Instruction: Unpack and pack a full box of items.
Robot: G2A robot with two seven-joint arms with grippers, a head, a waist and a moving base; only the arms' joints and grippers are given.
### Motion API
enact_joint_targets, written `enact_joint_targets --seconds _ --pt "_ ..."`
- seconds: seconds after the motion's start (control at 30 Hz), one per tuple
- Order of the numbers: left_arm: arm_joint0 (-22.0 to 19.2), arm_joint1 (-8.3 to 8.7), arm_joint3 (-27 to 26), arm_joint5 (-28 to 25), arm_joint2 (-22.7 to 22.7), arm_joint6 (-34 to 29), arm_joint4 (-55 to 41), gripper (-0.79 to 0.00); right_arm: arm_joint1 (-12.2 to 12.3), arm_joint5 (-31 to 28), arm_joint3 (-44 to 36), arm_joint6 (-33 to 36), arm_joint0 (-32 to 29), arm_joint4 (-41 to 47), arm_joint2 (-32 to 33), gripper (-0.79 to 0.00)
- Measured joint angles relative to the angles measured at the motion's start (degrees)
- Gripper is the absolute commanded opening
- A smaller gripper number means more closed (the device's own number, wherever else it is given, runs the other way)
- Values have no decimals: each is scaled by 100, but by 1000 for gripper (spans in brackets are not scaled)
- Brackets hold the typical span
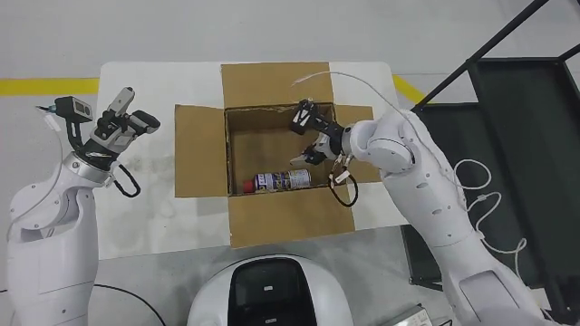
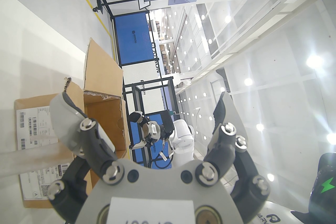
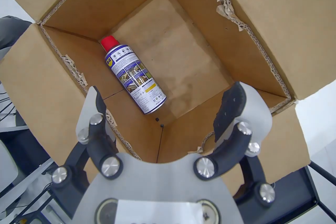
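Two grey fingers of the right gripper (image 3: 164, 93) are spread wide apart, and they pinch nothing. This gripper hangs over the open top of the brown cardboard box (image 3: 236, 12), near the side closest to its own arm. Below it and a little to one side, on the floor of the box, lies one blue and white spray can with a red cap (image 3: 134, 78). The can is on its side, close along one wall, with its red cap near a corner. The fingers and the can are apart, not touching.

The left gripper (image 2: 141, 104) is spread wide too and holds nothing. It sits above the white table (image 1: 145, 208), off to the side of the box and well apart from the can.

All four flaps of the box are folded out, so the opening part looks done. The one can is all that I see inside, so the box is far from full. If things are being taken out, this can looks like the only one left to lift. If things are being put in, it looks like just the first one. I cannot tell which it is. The box is not yet closed.
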Motion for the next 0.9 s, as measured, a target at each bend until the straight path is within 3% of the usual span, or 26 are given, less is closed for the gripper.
enact_joint_targets --seconds 0.47,0.67,0.9 --pt "0 0 0 0 0 0 0 0 1 -80 -5 -61 18 -74 -69 0" --pt "0 0 0 0 0 0 0 0 -73 -751 610 -38 677 -135 -735 0" --pt "0 0 0 0 0 0 0 0 -308 -999 1907 -151 1643 110 -1910 0"
